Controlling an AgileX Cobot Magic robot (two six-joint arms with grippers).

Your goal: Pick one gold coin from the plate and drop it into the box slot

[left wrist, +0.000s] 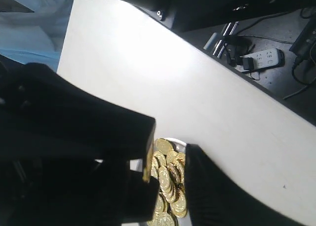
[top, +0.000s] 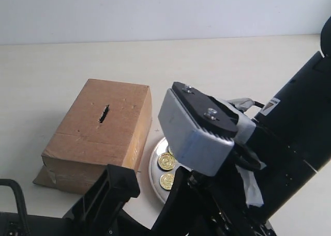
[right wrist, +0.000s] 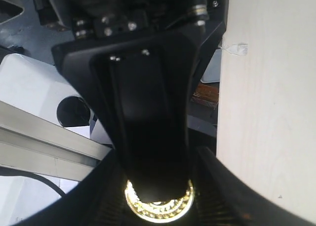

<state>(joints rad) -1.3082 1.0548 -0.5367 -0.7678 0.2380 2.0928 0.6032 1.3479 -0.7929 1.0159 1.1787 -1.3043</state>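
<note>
A: State of the right gripper (right wrist: 158,206)?
B: It's raised well above the table, its fingers out of sight in the exterior view. The right wrist view shows one gold coin (right wrist: 163,211) between the ribbed pads (right wrist: 111,208). Clamped on it.
A: And the left gripper (left wrist: 173,186)?
B: Fingers apart, nothing held. It's raised, up at the right gripper. The left wrist view looks through the gap at the coin pile (left wrist: 168,179).
A: Where's the target?
B: The box slot (top: 103,113), in the middle of the box top, left of the plate and further back in the exterior view. The box's right side is close to the plate. Can't confirm contact.
A: Slot axis?
B: Roughly near-to-far across the top, slightly tilted. My read is that the coin has to go in edge-on, with its face in line with that slit.
A: Which arm?
B: The right one has the coin, up at the left gripper. The left is nearer the box but empty. Judgement: the right passes the coin to the left, which then carries it over the box top. The left gripper is raised, in place to take the coin.
</note>
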